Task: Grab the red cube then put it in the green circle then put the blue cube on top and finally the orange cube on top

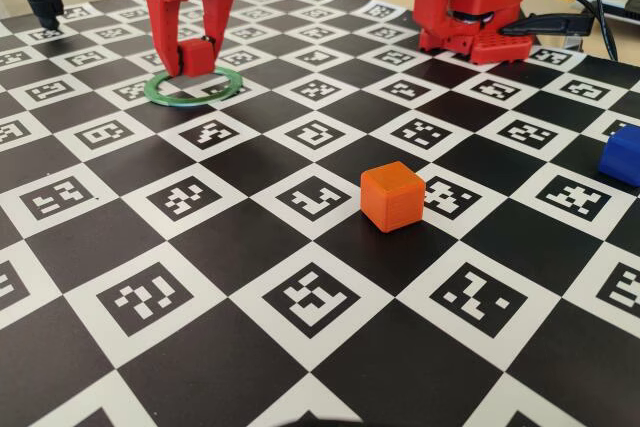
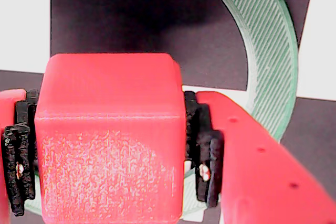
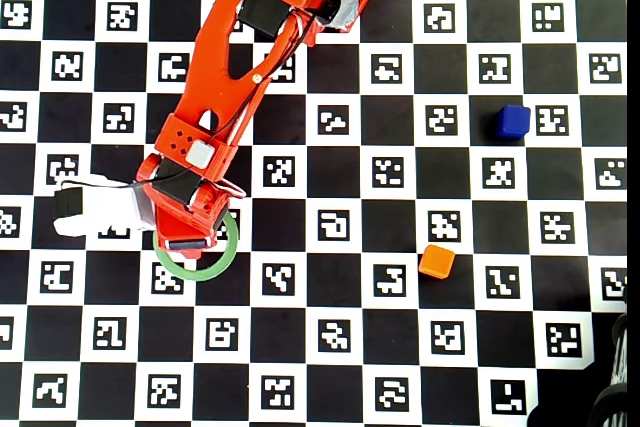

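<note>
I have the red cube [image 2: 107, 140] clamped between the pads of my gripper [image 1: 197, 59], and I am holding it low inside the green circle [image 1: 159, 93] at the far left of the desk [image 1: 230, 237] in the fixed view; whether it touches the surface yet I cannot tell. So the first placement is nearly done but not released. The blue cube [image 3: 513, 121] and the orange cube [image 3: 436, 262] sit well apart on the right in the overhead view, both unstacked.
</note>
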### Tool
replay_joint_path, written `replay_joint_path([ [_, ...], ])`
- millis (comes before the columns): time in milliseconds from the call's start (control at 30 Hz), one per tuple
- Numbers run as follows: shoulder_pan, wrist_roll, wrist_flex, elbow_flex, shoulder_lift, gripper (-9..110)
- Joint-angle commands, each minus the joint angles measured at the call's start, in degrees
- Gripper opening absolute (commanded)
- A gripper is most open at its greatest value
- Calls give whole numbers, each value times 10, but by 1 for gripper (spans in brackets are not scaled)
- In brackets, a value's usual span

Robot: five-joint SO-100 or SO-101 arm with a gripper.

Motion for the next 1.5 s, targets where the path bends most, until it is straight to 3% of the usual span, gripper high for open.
replay_joint_path([
  [0, 4, -5, -6, -7, 77, -2],
  [1467, -3, -7, -61, 35, 57, -2],
])
